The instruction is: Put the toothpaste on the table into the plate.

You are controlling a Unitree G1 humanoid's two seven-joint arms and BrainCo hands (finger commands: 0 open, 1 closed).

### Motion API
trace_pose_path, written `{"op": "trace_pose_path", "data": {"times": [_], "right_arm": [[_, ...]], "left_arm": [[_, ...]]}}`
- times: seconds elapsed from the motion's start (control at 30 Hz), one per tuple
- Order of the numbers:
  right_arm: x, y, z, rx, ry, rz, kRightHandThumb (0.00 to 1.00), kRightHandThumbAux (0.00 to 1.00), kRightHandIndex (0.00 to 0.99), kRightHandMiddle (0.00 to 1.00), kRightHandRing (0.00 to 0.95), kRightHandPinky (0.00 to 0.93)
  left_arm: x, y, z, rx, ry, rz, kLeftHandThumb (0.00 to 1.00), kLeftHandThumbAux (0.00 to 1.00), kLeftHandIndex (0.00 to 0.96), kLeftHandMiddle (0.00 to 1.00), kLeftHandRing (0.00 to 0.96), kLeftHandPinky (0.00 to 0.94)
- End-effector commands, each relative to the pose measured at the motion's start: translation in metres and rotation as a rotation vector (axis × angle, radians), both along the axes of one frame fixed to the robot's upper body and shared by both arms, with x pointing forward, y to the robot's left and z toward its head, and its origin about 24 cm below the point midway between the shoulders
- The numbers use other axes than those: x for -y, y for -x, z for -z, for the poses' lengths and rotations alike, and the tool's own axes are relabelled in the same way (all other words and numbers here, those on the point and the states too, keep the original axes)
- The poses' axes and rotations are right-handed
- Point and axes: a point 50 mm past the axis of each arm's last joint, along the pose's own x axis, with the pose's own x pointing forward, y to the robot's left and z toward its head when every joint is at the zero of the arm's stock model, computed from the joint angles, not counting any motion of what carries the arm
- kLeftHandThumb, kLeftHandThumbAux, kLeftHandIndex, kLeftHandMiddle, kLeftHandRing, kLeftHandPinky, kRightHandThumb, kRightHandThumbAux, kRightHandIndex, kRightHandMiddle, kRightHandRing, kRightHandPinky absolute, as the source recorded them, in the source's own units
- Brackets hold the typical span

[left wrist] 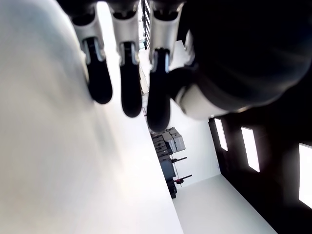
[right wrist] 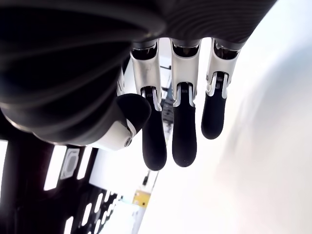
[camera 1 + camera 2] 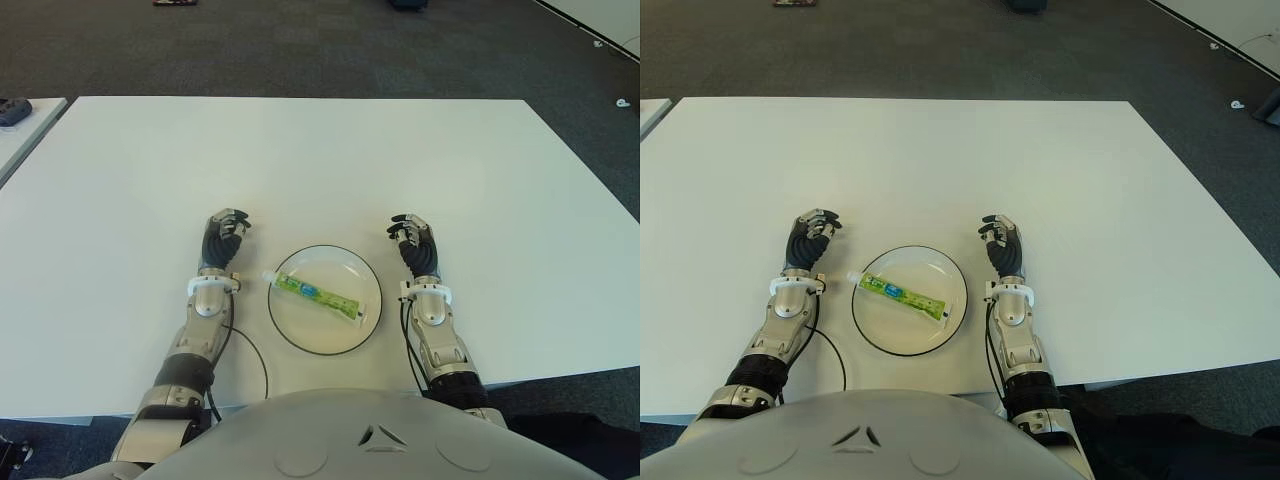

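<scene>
- A wide white table (image 3: 300, 160) is seen filling most of the scene, with dark carpet beyond its far edge.
- A round white plate (image 3: 325, 299) with a dark rim is placed near the table's near edge, between the two hands.
- The left hand (image 3: 222, 240) is shown just left of the plate; its fingers (image 1: 130, 92) are held loosely extended, slightly bent, and nothing is gripped by them.
- The right hand (image 3: 416, 246) is shown just right of the plate; its fingers (image 2: 184, 136) are likewise relaxed and part-extended, the thumb tucked beside them, and nothing is held.
- The green toothpaste (image 3: 315, 293) tube is laid diagonally in the plate, its cap end reaching over the left rim.
</scene>
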Motion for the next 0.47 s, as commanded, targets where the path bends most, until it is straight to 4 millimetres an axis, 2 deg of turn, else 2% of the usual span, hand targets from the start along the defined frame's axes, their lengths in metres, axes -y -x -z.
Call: {"op": "trace_pose_path", "data": {"times": [0.03, 0.47], "right_arm": [[0.0004, 0.0010, 0.0016, -0.003, -0.009, 0.006, 0.825, 0.699, 0.360, 0.511, 0.488, 0.362], [0.0008, 0.0015, 0.0018, -0.004, -0.003, 0.003, 0.828, 0.695, 0.379, 0.491, 0.479, 0.335]], "left_arm": [[0.0012, 0.0088, 0.0116, -0.068, -0.008, 0.001, 0.698, 0.721, 0.436, 0.606, 0.600, 0.571], [-0.0020, 0.0089, 0.0110, -0.063, 0.002, -0.013, 0.697, 0.721, 0.437, 0.615, 0.603, 0.568]]}}
